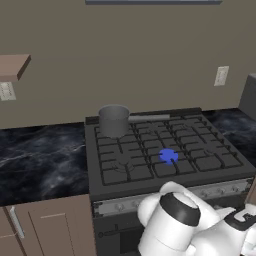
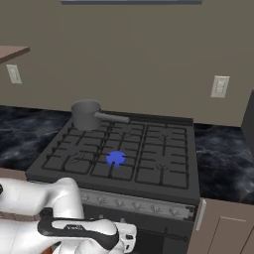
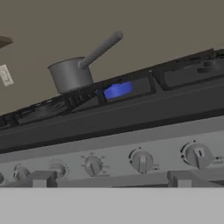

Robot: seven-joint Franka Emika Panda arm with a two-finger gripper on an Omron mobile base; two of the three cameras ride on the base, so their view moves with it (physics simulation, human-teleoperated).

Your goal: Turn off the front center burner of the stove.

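Observation:
The stove (image 1: 127, 172) is a wide black gas range with grid grates and a silver strip of knobs (image 3: 141, 161) along its front. Its front center burner (image 1: 168, 156) (image 2: 116, 158) glows with a bright blue flame, which in the hand view appears as a blue patch (image 3: 117, 90) under the grates. My gripper (image 3: 111, 179) hovers low in front of the knob strip, open, with nothing between its fingertips (image 3: 42, 178). It points roughly between the middle knobs and touches none of them. My arm rises in front of the oven door (image 2: 158, 238).
A grey saucepan (image 1: 114, 120) (image 2: 86, 114) with a long handle stands on the back left burner. Dark marble counters (image 1: 40, 160) (image 2: 223, 158) flank the stove, with brown cabinets (image 1: 55, 225) below. Outlets (image 2: 219, 86) sit on the wall.

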